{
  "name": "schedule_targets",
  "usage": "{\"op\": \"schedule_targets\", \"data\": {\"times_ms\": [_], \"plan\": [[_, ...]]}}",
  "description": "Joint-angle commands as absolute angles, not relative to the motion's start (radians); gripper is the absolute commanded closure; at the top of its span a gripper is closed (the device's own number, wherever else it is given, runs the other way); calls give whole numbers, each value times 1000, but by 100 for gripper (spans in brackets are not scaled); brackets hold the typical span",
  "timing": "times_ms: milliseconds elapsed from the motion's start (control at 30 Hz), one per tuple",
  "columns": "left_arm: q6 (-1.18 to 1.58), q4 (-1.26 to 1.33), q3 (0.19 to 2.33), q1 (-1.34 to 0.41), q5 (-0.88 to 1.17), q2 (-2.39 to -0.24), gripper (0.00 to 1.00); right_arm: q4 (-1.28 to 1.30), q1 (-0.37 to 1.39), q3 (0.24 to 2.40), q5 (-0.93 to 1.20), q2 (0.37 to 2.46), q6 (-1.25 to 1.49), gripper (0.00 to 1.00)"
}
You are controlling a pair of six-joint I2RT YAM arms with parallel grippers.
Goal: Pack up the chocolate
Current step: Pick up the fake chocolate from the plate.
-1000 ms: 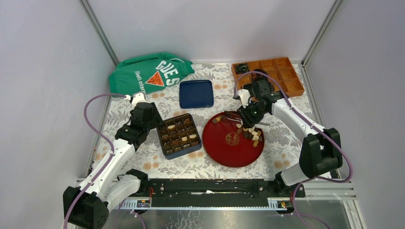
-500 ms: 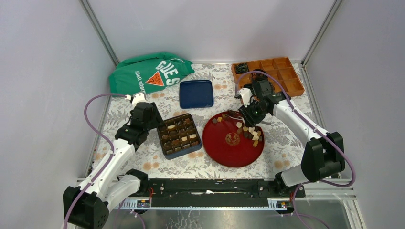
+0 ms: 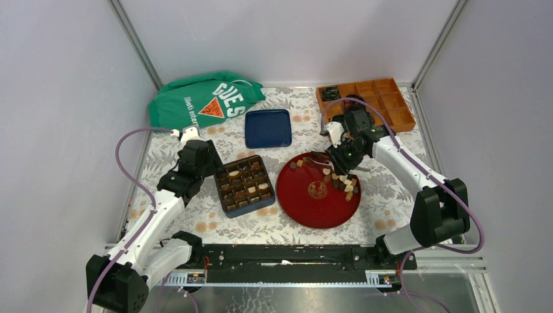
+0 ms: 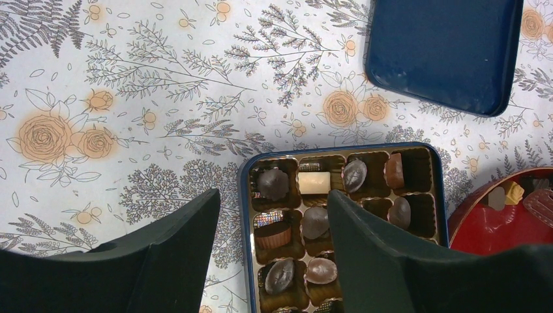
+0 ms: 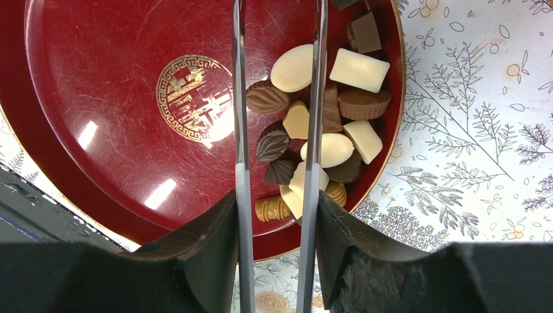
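Loose chocolate [image 5: 339, 107] in dark, brown and cream pieces lies heaped on the right side of the red plate [image 5: 98, 98]; from above the heap of chocolate [image 3: 343, 183] is small. My right gripper [image 5: 275, 195] hovers over it, shut on metal tongs [image 5: 239, 98] whose two blades stand apart; their tips are out of frame. More chocolate [image 4: 274, 184] fills cells of the blue box [image 4: 245, 195]. My left gripper [image 4: 272, 193] is open above the box's left edge, holding nothing. From above, the right gripper [image 3: 337, 162] is at the plate's [image 3: 306, 205] far right and the left gripper [image 3: 215, 171] beside the box [image 3: 222, 197].
A dark blue lid [image 3: 268, 128] lies behind the box and plate. A green bag [image 3: 202, 98] sits at the back left. An orange compartment tray [image 3: 405, 117] stands at the back right, just behind the right arm. The tablecloth has a floral print.
The right gripper with the tongs has hardly moved and is still over the heap. The left arm has not moved.
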State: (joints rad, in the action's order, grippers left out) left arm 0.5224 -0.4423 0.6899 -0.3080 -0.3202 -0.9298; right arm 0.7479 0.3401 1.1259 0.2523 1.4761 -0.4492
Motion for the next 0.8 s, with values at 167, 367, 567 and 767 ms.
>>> {"op": "schedule_targets", "data": {"times_ms": [167, 367, 567, 767], "plan": [[501, -382, 701, -312, -314, -908, 29, 732, 354, 1152, 251, 1484, -443, 57], [495, -375, 695, -312, -312, -891, 27, 737, 354, 1145, 250, 1454, -449, 79], [481, -363, 688, -313, -292, -870, 25, 735, 352, 1097, 275, 1361, -464, 92], [424, -337, 682, -313, -199, -841, 23, 728, 341, 1039, 317, 1259, -489, 96]]}}
